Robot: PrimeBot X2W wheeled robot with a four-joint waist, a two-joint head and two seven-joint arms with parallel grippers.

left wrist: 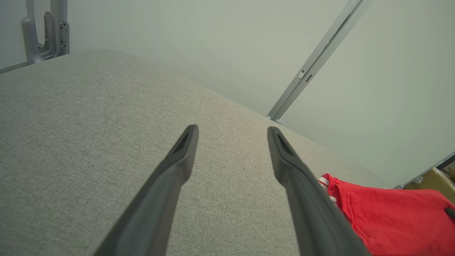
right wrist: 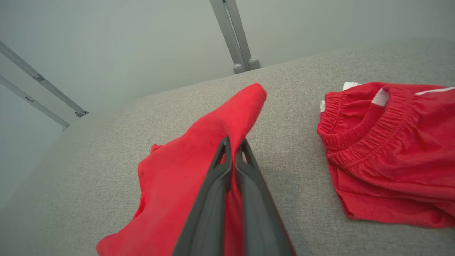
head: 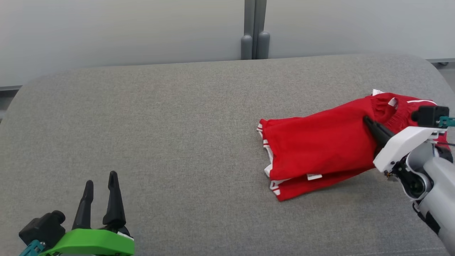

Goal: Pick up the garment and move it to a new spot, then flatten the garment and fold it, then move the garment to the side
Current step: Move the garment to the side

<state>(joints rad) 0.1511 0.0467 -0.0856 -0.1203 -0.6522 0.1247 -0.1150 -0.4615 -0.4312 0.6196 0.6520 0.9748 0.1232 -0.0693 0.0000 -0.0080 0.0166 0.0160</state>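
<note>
Pinches a fold of the red garment [head: 320, 145] with the right gripper [head: 367, 120], jaws pressed flat together on the cloth. Comes in from the lower right of the head view on a white and grey forearm [head: 408, 142], dark fingers slanting up and left over the fabric. Has the garment on the right half of the grey counter [head: 177, 124], white-striped leg hems [head: 267, 142] toward the middle, another red garment's waistband toward the right edge, a folded-under layer showing along the near side. From the right wrist view, shows the right gripper [right wrist: 234, 142] closed on a ridge of the garment [right wrist: 199, 167], drawn up into a peak past the fingertips, with a soft shadow on the counter [right wrist: 284, 92] beneath. Shows the other garment's waistband [right wrist: 373, 131] off to the right of that view, resting on the counter, with a white label [right wrist: 382, 96] inside it. Holds the left gripper [head: 101, 177] at the lower left of the head view, over bare counter and well apart from the garment, jaws spread wide with nothing between them, above a bright green housing [head: 92, 241]. From the left wrist view, shows the left gripper [left wrist: 233, 128] with the same wide gap, the grey weave of the counter [left wrist: 89, 124] between the fingers, and a corner of the garment [left wrist: 391, 213] at the lower right, partly behind the right-hand finger. Beyond the far edge of the counter, a pale wall [head: 106, 32] and a grey post [head: 255, 32].
</note>
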